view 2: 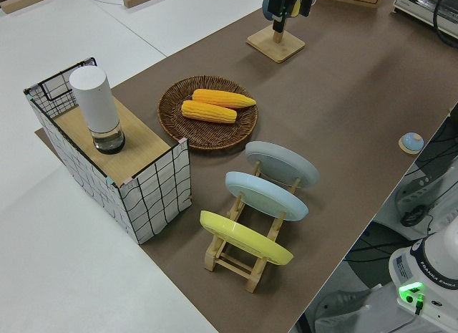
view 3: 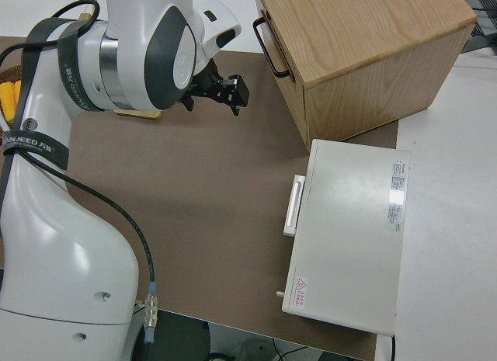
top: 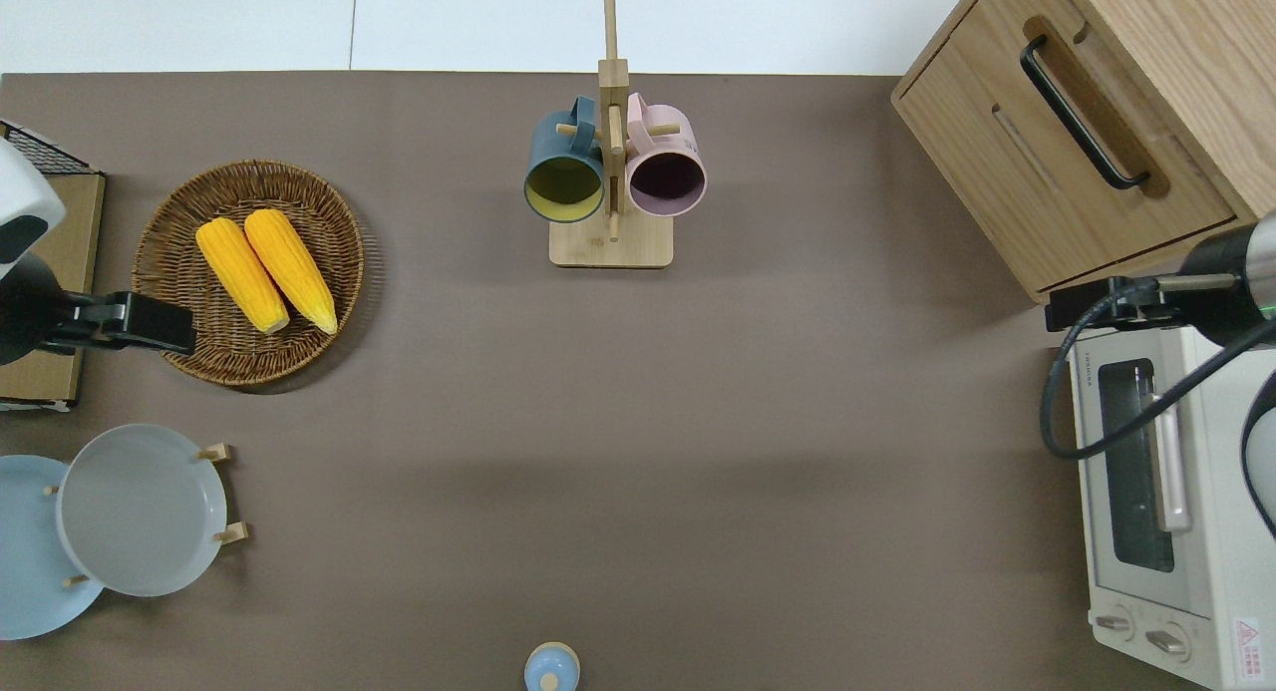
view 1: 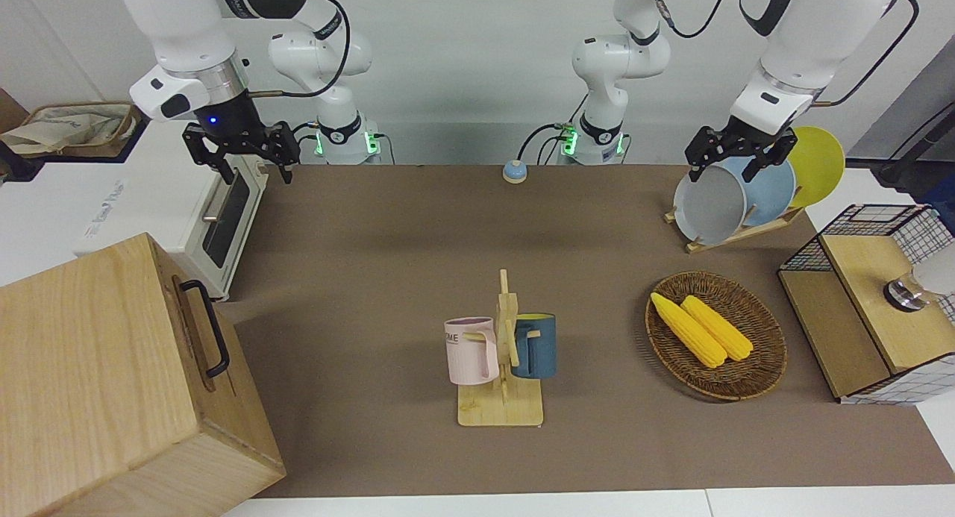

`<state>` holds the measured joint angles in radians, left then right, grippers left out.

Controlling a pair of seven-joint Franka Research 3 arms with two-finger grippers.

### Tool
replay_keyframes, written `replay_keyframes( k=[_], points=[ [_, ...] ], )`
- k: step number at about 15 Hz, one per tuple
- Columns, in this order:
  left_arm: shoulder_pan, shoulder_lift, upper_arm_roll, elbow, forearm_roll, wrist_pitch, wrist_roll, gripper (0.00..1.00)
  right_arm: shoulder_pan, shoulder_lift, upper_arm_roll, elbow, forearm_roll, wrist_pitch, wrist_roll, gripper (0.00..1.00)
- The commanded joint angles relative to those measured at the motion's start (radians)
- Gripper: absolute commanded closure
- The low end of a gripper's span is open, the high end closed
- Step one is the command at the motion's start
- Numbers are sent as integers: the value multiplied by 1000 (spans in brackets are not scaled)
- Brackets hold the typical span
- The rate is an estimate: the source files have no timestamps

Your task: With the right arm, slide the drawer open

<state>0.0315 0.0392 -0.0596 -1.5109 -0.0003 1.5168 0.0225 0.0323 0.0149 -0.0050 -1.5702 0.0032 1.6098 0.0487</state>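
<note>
The drawer (view 1: pixel 231 405) is in the pale wooden box at the right arm's end of the table, shut, with its black U-shaped handle (view 1: pixel 207 327) on the front. It also shows in the overhead view (top: pixel 1057 133) with the handle (top: pixel 1082 113). My right gripper (view 1: pixel 254 172), with the blue light on its wrist, is open and empty in the air. In the overhead view it (top: pixel 1087 309) is over the gap between the box and the toaster oven. The right side view shows it (view 3: pixel 213 97) apart from the handle (view 3: pixel 268 43). My left arm is parked, its gripper (view 1: pixel 722 175) open.
A white toaster oven (top: pixel 1146 472) stands nearer to the robots than the box. A mug rack (view 1: pixel 503 353) with two mugs stands mid-table. A wicker basket (view 1: pixel 761 368) with corn, a plate rack (view 1: pixel 731 233) and a mesh cabinet (view 1: pixel 858 330) are toward the left arm's end.
</note>
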Motion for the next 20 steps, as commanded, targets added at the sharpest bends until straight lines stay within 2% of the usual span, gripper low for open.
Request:
replay_keyframes(
  k=[1,3,7,11,14,16,20],
  points=[
    [4,11,-6,24,17,-20,10,7,-6,36,4,65,-19,-19,-12,19],
    [4,11,-6,24,17,-20,10,7,-2,54,7,93,-70,-19,-12,19],
    [4,11,-6,24,17,-20,10,7,47,74,11,105,-239,-19,-10,19],
    [4,11,-6,26,17,-20,10,7,152,97,14,105,-448,-11,17,21],
    [4,11,-6,26,17,-20,10,7,234,128,16,102,-670,-4,54,21],
    [4,11,-6,24,17,-20,10,7,250,148,36,99,-770,-2,63,21],
    [4,11,-6,26,17,-20,10,7,252,213,100,93,-1000,-1,100,21]
  ],
)
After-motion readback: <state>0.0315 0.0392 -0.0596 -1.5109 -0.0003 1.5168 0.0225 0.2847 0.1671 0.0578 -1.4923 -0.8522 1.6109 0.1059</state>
